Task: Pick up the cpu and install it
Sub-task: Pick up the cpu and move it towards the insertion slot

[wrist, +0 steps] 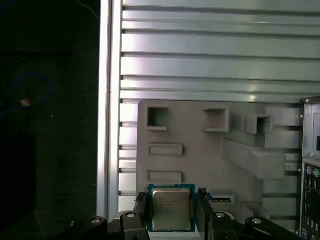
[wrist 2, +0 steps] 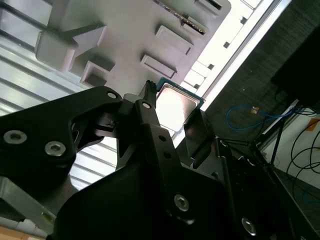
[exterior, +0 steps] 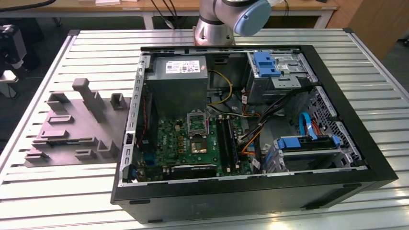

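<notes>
CPU [wrist: 171, 210] sits clamped between the two black fingers [wrist: 141, 205] of the gripper [wrist: 171, 201], which press on two opposite edges, leaving its silvery metal top and thin blue-green rim in plain sight in both wrist views. In the second wrist view the CPU [wrist 2: 175, 107] shows as a bright square in the gripper [wrist 2: 172, 112], backed by the pale grey moulded tray [wrist 2: 130, 35]. In the first wrist view the chip looks large against the moulded tray's [wrist: 200, 150] rectangular pockets and raised blocks, so it seems held up off the tray rather than lying in it. The tray rests on the slatted aluminium table [wrist: 210, 65], near one long edge of it, with dark floor [wrist: 50, 125] beyond that edge. In the exterior view the same tray [exterior: 70, 129] lies on the table [exterior: 255, 38] just beside the open black computer case [exterior: 255, 191], on the exterior view's left of it. Inside the case the green motherboard [exterior: 191, 141] carries the silver-framed socket [exterior: 198, 122], next to the grey power supply [exterior: 179, 81] with its white label. Two blue drive brackets [exterior: 265, 64] sit toward the exterior view's right. The arm's grey and blue joint [exterior: 230, 19] rises behind the case.
</notes>
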Tool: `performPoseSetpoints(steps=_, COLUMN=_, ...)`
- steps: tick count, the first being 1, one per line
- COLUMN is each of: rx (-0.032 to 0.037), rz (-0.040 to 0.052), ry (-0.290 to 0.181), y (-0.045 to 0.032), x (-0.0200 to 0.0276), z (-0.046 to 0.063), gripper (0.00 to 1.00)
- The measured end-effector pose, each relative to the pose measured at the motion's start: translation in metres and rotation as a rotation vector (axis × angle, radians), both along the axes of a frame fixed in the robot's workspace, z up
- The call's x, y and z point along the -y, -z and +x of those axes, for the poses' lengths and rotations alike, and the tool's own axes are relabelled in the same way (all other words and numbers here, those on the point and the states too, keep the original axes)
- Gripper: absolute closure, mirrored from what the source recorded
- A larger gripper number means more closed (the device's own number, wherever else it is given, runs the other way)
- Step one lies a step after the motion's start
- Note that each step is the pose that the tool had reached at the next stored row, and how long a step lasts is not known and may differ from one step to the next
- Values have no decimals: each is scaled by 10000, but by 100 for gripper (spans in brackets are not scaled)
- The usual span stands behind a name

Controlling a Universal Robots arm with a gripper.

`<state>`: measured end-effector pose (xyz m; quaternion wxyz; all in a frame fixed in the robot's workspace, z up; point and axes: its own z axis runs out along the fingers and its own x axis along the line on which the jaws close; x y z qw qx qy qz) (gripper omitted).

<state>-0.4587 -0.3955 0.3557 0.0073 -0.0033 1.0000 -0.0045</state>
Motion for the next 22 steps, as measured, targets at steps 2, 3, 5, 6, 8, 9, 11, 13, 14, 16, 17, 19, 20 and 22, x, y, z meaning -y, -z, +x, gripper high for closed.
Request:
performPoseSetpoints(steps=2, rx=1, rz=-44, ry=-1, y=-28, x=-1, z=0, gripper=53)
performPoseSetpoints(steps=3, rx=1, rz=-67, ry=0, y=-41, x=-1, z=0, gripper=53)
performPoseSetpoints(steps=5, rx=2, rz=-111, ry=0, y=-69, x=-2, z=0, gripper=53)
performPoseSetpoints(steps=6, rx=1, rz=-134, ry=1, y=-87, x=-3, z=0, gripper=53)
performPoseSetpoints(steps=8, rx=1, rz=-187, ry=3, y=-118, x=-7, z=0, gripper=53)
performPoseSetpoints(steps=9, rx=1, rz=-209, ry=2, y=-131, x=-8, z=0, gripper=53)
performPoseSetpoints(steps=11, rx=1, rz=-243, ry=2, y=-163, x=-11, z=0, gripper=53)
performPoseSetpoints(steps=13, rx=0, rz=-277, ry=3, y=-194, x=-12, z=0, gripper=53)
performPoseSetpoints(steps=14, rx=0, rz=-292, ry=2, y=-205, x=-12, z=0, gripper=53)
performPoseSetpoints(steps=16, rx=2, rz=-320, ry=3, y=-227, x=-13, z=0, gripper=53)
performPoseSetpoints(steps=17, rx=1, rz=-339, ry=4, y=-241, x=-14, z=0, gripper=53)
performPoseSetpoints(steps=19, rx=1, rz=-375, ry=3, y=-267, x=-17, z=0, gripper=53)
performPoseSetpoints(steps=20, rx=1, rz=-390, ry=3, y=-274, x=-17, z=0, gripper=53)
performPoseSetpoints(steps=22, rx=3, rz=-403, ry=3, y=-282, x=-17, z=0, gripper=53)
